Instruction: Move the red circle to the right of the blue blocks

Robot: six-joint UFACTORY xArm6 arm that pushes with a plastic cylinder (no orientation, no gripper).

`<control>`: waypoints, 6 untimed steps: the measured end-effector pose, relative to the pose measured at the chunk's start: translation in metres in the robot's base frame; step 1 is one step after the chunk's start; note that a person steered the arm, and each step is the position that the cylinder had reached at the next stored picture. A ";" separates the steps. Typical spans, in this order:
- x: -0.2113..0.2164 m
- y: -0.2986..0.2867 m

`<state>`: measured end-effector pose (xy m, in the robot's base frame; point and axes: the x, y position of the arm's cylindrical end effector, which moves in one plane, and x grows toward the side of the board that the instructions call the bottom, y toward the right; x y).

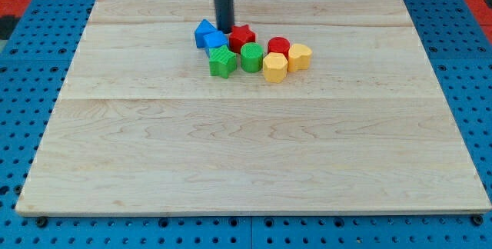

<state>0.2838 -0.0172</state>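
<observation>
The red circle sits in a cluster of blocks near the board's top middle. Two blue blocks lie at the cluster's left: one blue block and a second blue block touching it. A red star lies between the blue blocks and the red circle. My tip stands at the top of the cluster, between the blue blocks and the red star, touching or nearly touching both. The red circle is to the right of my tip, beyond the red star.
A green star and a green cylinder lie below the blue blocks and red star. Two yellow blocks, one below the red circle and one to its right, close the cluster. The wooden board rests on a blue pegboard.
</observation>
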 end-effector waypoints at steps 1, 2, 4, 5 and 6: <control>-0.004 0.089; 0.030 0.094; 0.076 0.092; 0.080 0.076; 0.085 0.047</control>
